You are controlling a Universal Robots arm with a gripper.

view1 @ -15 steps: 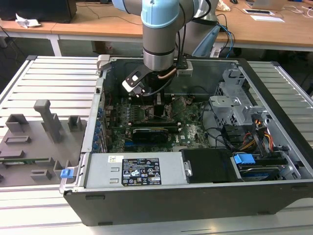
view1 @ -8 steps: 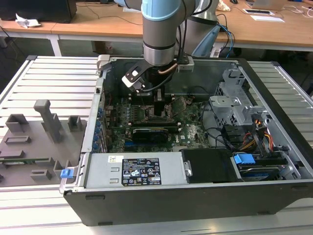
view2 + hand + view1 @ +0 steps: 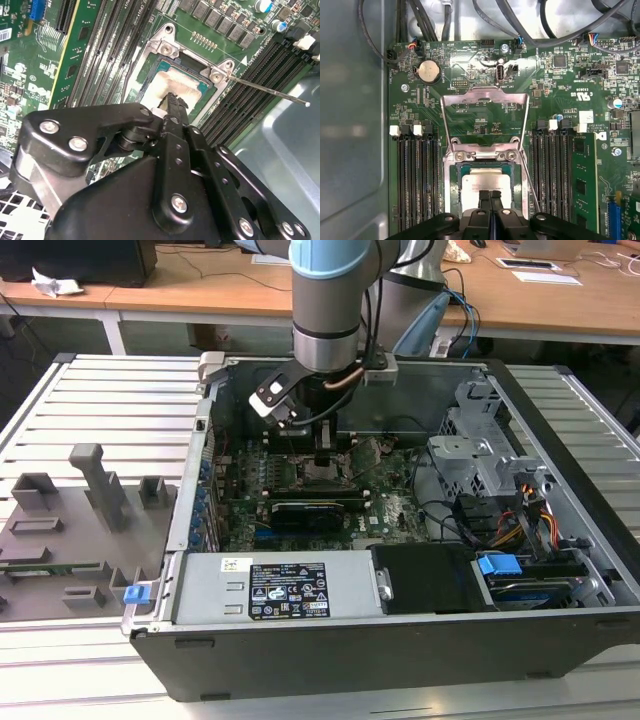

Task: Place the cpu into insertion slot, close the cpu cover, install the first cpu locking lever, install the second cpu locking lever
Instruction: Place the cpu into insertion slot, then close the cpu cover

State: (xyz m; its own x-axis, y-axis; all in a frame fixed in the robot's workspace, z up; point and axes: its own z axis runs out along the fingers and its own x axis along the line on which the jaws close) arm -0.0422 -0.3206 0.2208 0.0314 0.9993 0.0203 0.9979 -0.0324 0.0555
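Fingers, second wrist view: the two black fingers (image 3: 170,112) of the gripper (image 3: 172,97) are lying pressed together with nothing between them. Their tips are resting on or just above the small flat square cpu with the silvery-grey top (image 3: 176,82), probably to seat it level.
Socket, second wrist view: the square insertion slot with the silvery metal rim (image 3: 167,47) is holding the cpu, and a thin steel locking lever (image 3: 265,90) is sticking out free beside it.
Cover, first wrist view: the thin silvery square-framed cpu cover (image 3: 485,95) is standing swung open beyond the slot (image 3: 454,182). This is leaving the cpu (image 3: 485,180) exposed under the gripper (image 3: 490,194).
Case, exterior view: the open black metal computer case (image 3: 400,660) is holding the green motherboard (image 3: 390,505), and the gripper (image 3: 325,462) is reaching down inside it.
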